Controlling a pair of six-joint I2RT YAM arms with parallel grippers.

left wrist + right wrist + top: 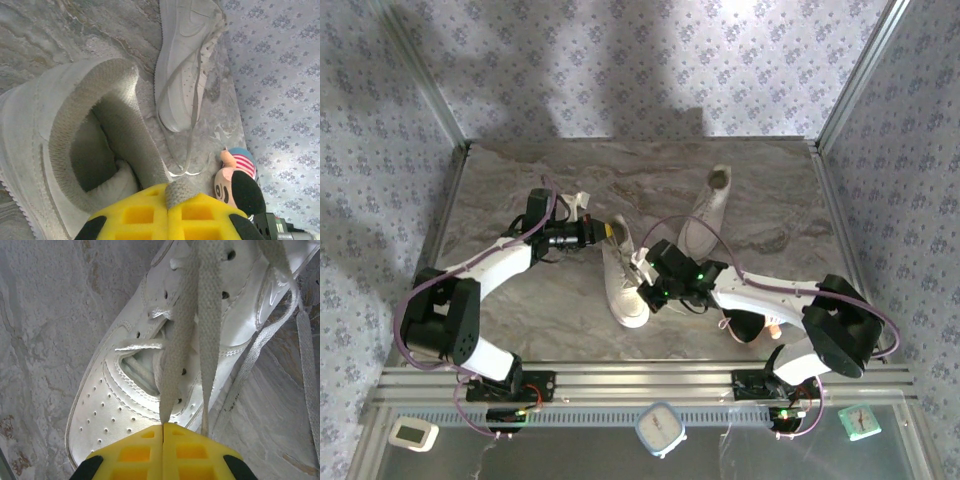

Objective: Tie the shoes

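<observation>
Two white shoes lie on the marble table. The near shoe [623,290] points its toe toward the arm bases, and the far shoe [705,215] lies behind it to the right. My left gripper [608,232] is at the near shoe's heel end. In the left wrist view its yellow pads [145,215] are shut on a lace of the near shoe [30,125]. My right gripper [642,290] hangs over that shoe's front. In the right wrist view this gripper [164,426] is shut on a white lace [180,340] rising taut from the near shoe [110,390].
A black-and-pink plush toy [240,185] lies on the table beside the right arm [750,325]. The far shoe [185,65] trails loose laces [192,130] across the marble. Metal-framed walls [840,110] enclose the table. A rail [640,385] runs along the near edge.
</observation>
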